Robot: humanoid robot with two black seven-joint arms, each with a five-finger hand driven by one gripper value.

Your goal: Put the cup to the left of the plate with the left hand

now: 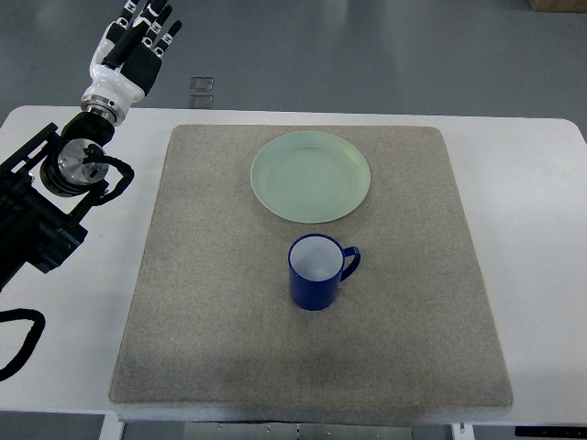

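A blue mug [316, 273] with a white inside stands upright on a grey felt mat [220, 348] that covers most of the white bench [541, 266]. Its handle points to the picture's right. Just beyond it on the mat lies a pale green plate [312, 176], close to the mug but not touching it. The left robot hand [139, 41] hovers past the bench's far left corner, well apart from both, fingers extended and holding nothing. A small clear object [202, 89] sits on the floor beyond the bench edge.
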